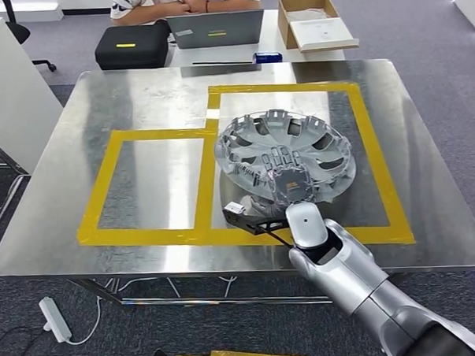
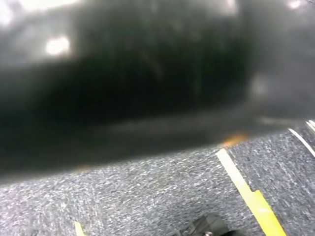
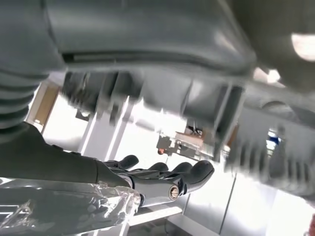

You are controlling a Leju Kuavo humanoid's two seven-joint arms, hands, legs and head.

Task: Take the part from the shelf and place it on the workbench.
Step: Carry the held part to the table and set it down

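A grey hubcap (image 1: 284, 148) hovers tilted over the steel workbench (image 1: 148, 95), inside the right-hand yellow tape rectangle (image 1: 372, 144). Its near edge is lifted off the surface and casts a shadow. My right hand (image 1: 292, 187) holds it at that near rim, and my silver arm comes in from the lower right. In the right wrist view the dark fingers (image 3: 167, 179) stretch out beneath the hubcap's ribbed underside (image 3: 148, 44), with the bright room behind them. How the thumb lies is hidden.
A second taped rectangle (image 1: 98, 192) lies to the left. A person sits at a far table with a laptop (image 1: 217, 27), a black case (image 1: 131, 45) and a cardboard box (image 1: 312, 21). A white power strip (image 1: 54, 318) lies on the carpet.
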